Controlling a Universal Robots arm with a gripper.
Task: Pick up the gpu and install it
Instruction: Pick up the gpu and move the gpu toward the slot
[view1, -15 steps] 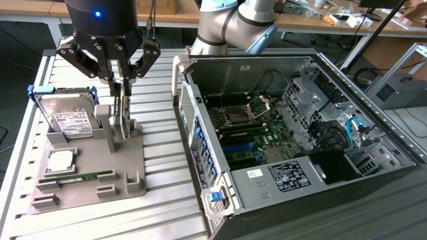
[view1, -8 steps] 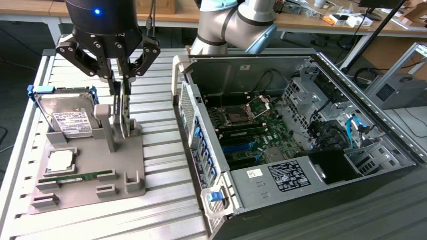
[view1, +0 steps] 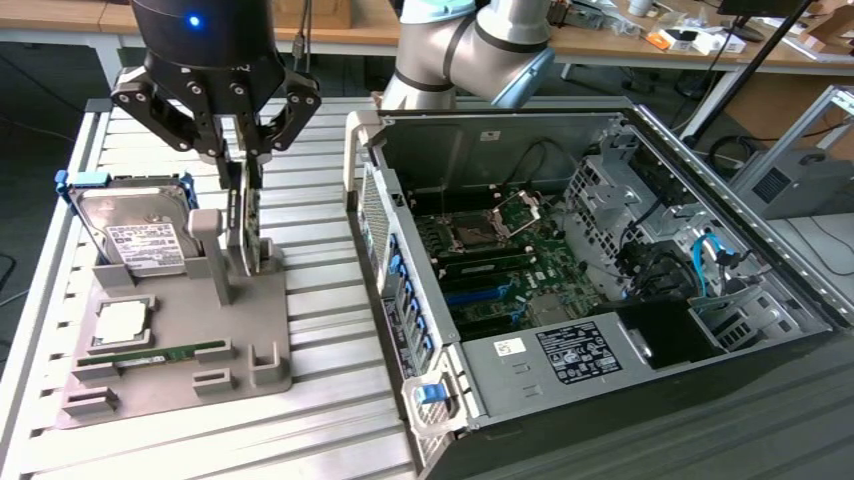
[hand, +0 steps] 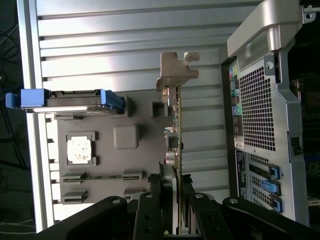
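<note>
The gpu (view1: 248, 225) stands on edge in a slot of the grey holder tray (view1: 274, 310), at the exterior view's left. Seen edge-on in the wrist view, the gpu (hand: 177, 130) is a thin card with its silver bracket (hand: 177, 67) at the far end. My gripper (view1: 247, 158) hangs straight above the card and grips its upper edge. In the wrist view my gripper (hand: 178, 192) has one finger pressed on each face of the card. The card still sits in the holder.
On the same tray are a hard drive (view1: 134, 235) in a blue carrier, a CPU (view1: 120, 320) and a green RAM stick (view1: 154, 352). The open PC case (view1: 601, 300) with its motherboard (view1: 501, 265) lies to the exterior view's right, its perforated rear panel (hand: 260, 110) close to the tray.
</note>
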